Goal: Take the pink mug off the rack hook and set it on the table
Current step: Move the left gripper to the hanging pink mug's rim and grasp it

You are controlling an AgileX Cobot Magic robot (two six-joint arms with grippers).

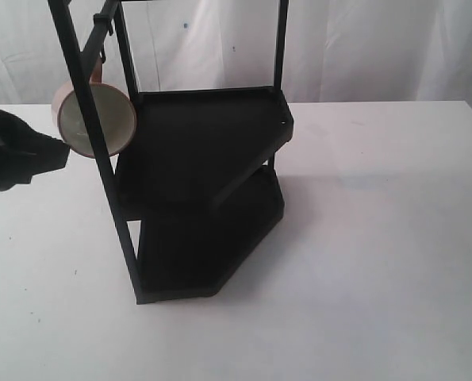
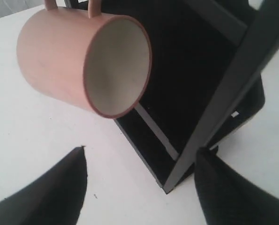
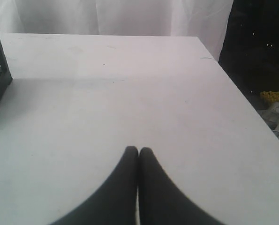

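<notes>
Small dusty-pink cylindrical pink mug (image 1: pixel 93 119) with cream inside: hangs by its handle from the short black metal rack hook (image 1: pixel 105 21), upper left of the tall black two-shelf rack (image 1: pixel 204 159), off the flat white table (image 1: pixel 378 238). Left gripper (image 2: pixel 141 151): jaws spread, empty, just beside the mug. Right gripper (image 3: pixel 138 152): jaws pressed together, empty, over the table.

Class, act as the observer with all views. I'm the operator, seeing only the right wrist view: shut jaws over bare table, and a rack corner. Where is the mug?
Observer: The mug hangs by its handle from the hook near the top of the rack, with its mouth toward the exterior camera.
Operator: Is the left gripper near it?
Observer: Yes. The left gripper sits just short of the mug, not touching it.
Operator: And its jaws?
Observer: Open wide, with nothing between them.
</notes>
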